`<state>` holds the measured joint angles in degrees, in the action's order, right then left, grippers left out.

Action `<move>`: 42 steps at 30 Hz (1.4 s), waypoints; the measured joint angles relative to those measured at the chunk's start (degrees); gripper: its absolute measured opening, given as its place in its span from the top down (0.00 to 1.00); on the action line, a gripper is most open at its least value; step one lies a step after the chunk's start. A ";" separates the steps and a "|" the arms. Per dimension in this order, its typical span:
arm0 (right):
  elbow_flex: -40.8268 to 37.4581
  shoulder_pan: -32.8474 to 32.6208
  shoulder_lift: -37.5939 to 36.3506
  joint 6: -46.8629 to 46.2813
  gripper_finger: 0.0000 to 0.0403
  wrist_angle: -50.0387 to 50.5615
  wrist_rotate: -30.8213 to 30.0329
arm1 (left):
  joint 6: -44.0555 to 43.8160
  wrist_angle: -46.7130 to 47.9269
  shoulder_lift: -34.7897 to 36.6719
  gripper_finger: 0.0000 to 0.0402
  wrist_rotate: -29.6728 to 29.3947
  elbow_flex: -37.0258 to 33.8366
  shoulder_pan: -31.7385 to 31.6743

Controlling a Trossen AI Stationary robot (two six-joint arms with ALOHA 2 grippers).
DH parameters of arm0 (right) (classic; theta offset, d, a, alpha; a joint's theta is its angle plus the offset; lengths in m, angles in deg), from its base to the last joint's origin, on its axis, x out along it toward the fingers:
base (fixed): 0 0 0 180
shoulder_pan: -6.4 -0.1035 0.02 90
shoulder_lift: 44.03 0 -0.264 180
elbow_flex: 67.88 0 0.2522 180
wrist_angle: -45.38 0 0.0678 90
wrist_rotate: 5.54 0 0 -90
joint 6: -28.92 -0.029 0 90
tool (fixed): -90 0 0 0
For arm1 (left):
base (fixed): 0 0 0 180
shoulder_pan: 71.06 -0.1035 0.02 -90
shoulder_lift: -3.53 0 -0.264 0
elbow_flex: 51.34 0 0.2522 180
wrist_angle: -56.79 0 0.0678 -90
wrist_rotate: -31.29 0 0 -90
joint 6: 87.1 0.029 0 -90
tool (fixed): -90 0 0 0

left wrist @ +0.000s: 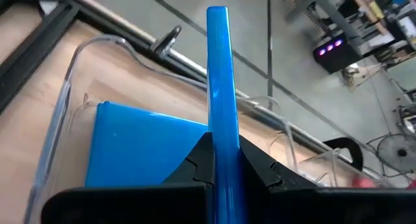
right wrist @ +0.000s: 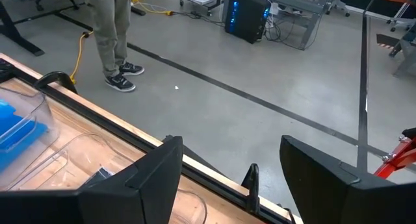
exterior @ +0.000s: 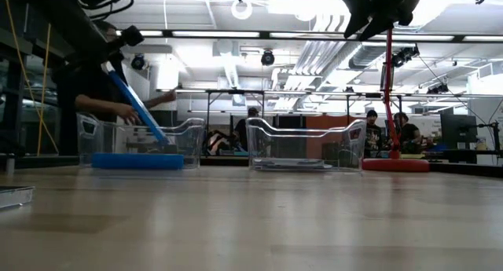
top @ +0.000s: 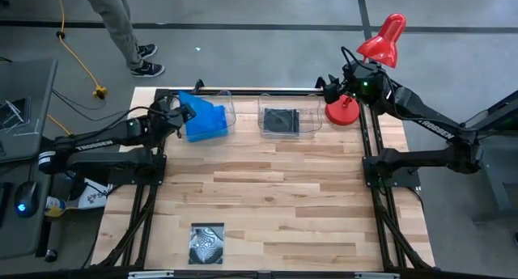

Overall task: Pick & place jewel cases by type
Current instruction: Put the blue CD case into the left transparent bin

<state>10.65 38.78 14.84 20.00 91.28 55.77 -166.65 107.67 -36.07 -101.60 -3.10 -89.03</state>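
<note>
My left gripper (top: 182, 113) is shut on a bright blue jewel case (top: 206, 117), tilted over the left clear tub (top: 227, 97). In the low view the case (exterior: 137, 106) slants down into that tub. Another blue case (exterior: 137, 161) lies flat on the tub's floor (left wrist: 143, 146). The right clear tub (top: 312, 121) holds a black case (top: 282, 120). A case with a silvery swirl cover (top: 206, 244) lies flat near the table's near edge. My right gripper (right wrist: 231, 165) hangs open, high over the far right corner beside the red lamp. My left gripper pinches the blue case between its two fingers (left wrist: 198, 162) at the case's upper end (left wrist: 221, 143), seen edge on. The fingers slant down from the table's left. The case is tilted, and its lower end (exterior: 163, 139) reaches into the tub; whether it touches the flat case, I cannot tell.
A red desk lamp stands with its base (top: 343, 111) at the far right corner and its head (top: 384, 38) beyond the edge. A person stands past the far edge (top: 121, 28). Bare wood lies between the tubs and the swirl case.
</note>
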 joint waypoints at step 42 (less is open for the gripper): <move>0.00 0.00 0.02 2.99 0.40 1.27 -0.07 | -1.52 -9.42 -15.73 0.90 6.18 0.13 0.00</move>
<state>10.65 38.78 14.86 22.99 92.55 55.70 -168.17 98.25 -51.80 -95.42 -2.96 -89.03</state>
